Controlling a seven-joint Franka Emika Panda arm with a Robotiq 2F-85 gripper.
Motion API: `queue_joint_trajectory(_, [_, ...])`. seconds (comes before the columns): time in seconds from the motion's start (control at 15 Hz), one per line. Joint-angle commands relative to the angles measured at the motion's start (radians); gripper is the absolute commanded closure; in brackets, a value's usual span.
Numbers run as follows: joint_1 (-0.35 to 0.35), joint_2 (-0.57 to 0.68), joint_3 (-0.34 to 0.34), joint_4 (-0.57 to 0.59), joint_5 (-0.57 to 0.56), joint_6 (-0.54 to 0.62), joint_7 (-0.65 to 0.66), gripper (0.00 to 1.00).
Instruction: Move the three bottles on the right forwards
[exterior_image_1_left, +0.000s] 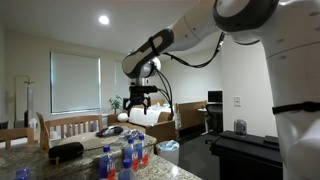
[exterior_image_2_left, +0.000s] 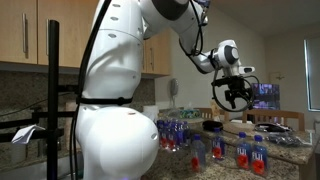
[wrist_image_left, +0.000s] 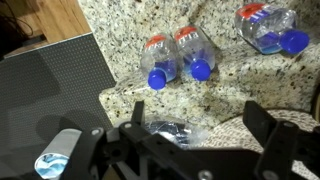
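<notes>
Small clear bottles with blue caps and red-orange labels stand in a cluster on the speckled granite counter, in both exterior views (exterior_image_1_left: 128, 157) (exterior_image_2_left: 242, 150). From above, the wrist view shows two of them side by side (wrist_image_left: 175, 58) and a third (wrist_image_left: 270, 27) further right. Part of another clear bottle (wrist_image_left: 170, 130) shows just under the gripper body. My gripper (exterior_image_1_left: 138, 101) (exterior_image_2_left: 232, 95) hangs well above the cluster, touching nothing. It is open (wrist_image_left: 196, 116), with clear plastic showing between its fingers. Which three bottles are the right-hand ones I cannot tell.
A flat black oval object (exterior_image_1_left: 67, 150) lies on the counter beside the cluster. A dark perforated surface (wrist_image_left: 50, 90) fills the left of the wrist view. More bottles stand further back (exterior_image_2_left: 176, 132). The counter edge (wrist_image_left: 88, 30) borders wooden floor.
</notes>
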Motion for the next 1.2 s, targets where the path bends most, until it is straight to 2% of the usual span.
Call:
queue_joint_trajectory(0.0, [-0.016, 0.107, 0.001, 0.109, 0.097, -0.064, -0.152, 0.0])
queue_joint_trajectory(0.27, [-0.013, 0.166, 0.012, 0.132, 0.155, -0.109, -0.261, 0.0])
queue_joint_trajectory(0.4, [-0.008, 0.179, 0.011, 0.125, 0.147, -0.12, -0.275, 0.0])
queue_joint_trajectory(0.6, [0.007, 0.203, 0.0, 0.106, 0.097, -0.119, -0.245, 0.0])
queue_joint_trajectory(1.13, [0.019, 0.291, -0.017, 0.144, 0.092, -0.019, -0.179, 0.0])
